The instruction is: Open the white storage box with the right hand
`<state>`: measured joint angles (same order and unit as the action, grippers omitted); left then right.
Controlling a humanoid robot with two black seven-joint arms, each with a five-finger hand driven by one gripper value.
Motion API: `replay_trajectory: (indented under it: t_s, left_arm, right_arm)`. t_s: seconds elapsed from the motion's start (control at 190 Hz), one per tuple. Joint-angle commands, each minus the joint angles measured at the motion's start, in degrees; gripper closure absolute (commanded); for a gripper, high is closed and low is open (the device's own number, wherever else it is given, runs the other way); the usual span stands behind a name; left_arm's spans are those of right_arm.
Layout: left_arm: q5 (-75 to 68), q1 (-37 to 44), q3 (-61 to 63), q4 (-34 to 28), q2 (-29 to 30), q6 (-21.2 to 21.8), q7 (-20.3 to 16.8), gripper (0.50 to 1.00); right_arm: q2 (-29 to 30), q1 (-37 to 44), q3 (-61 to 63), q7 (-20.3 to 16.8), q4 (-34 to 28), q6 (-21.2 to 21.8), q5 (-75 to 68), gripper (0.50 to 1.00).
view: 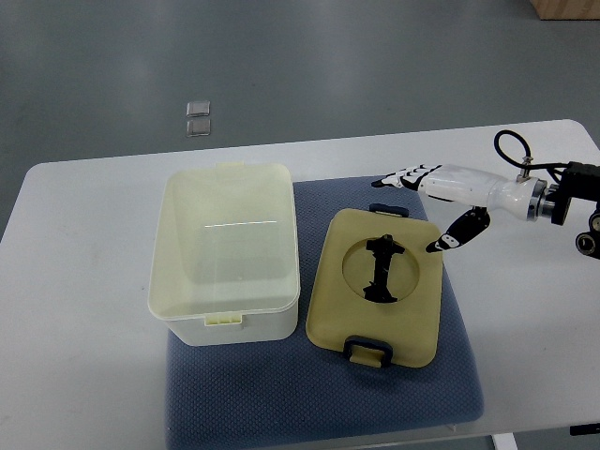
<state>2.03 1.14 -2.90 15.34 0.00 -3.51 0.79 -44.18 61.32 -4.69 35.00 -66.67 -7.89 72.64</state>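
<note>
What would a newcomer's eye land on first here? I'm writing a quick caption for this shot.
First, the white storage box, standing open and empty on the left part of the blue mat. Beside it to the right lies its lid, off the box and flat on the mat, with a black handle in a round recess. Above the lid's far right corner, the right hand reaches in from the right edge, fingers spread and holding nothing.

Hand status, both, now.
Left: not in view.
Right hand: open, fingers relaxed, holding nothing, above the lid's upper right edge.
</note>
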Motion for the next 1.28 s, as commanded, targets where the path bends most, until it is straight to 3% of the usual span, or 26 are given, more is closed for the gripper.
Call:
replay_trajectory:
  t_s: [0.0, 0.158, 0.253, 0.421, 0.548, 0.658, 0.769, 0.853, 0.927, 1.275]
  left_arm:
    - [-0.1, 0.0, 0.1, 0.0, 0.0, 0.0, 0.0, 0.500]
    - [-0.1, 0.0, 0.1, 0.1, 0.0, 0.0, 0.0, 0.500]
    - [-0.1, -0.1, 0.1, 0.1, 0.0, 0.0, 0.0, 0.500]
    - [-0.1, -0.1, 0.1, 0.1, 0.0, 0.0, 0.0, 0.500]
    - [-0.1, -0.1, 0.1, 0.1, 0.0, 0.0, 0.0, 0.500]
    - [0.0, -0.1, -0.1, 0.1, 0.0, 0.0, 0.0, 0.500]
    - [0.0, 0.0, -0.1, 0.1, 0.0, 0.0, 0.0, 0.500]
    - [0.0, -0.1, -0.1, 0.1, 0.0, 0.0, 0.0, 0.500]
    - [0.0, 0.0, 0.0, 0.1, 0.0, 0.0, 0.0, 0.500]
    - [-0.1, -0.1, 0.1, 0.1, 0.0, -0.1, 0.1, 0.500]
  right_arm:
    - [-2.7, 2.9, 1.5, 0.0, 0.1, 2.2, -1.2, 0.550]
    - [-1.7, 3.0, 14.5, 0.0, 0.2, 5.6, -15.8, 0.550]
    - [3.2, 1.7, 21.1, -0.2, 0.5, 7.5, -31.8, 0.550]
    - [15.0, -3.7, 35.1, -13.5, 3.5, 5.0, -62.3, 0.550]
    - [22.6, -7.9, 43.8, -18.1, 8.5, 3.7, -75.5, 0.548]
    - [25.3, -12.5, 49.6, -21.0, 13.0, 8.0, -83.4, 0.548]
    - [27.4, -17.0, 53.4, -21.0, 16.0, 15.4, -88.5, 0.548]
    - [28.8, -20.5, 54.8, -20.9, 18.9, 24.5, -88.7, 0.548]
    - [29.2, -21.6, 54.7, -20.7, 20.5, 28.8, -88.4, 0.548]
    - [29.9, -22.7, 54.5, -19.1, 24.8, 33.0, -88.3, 0.548]
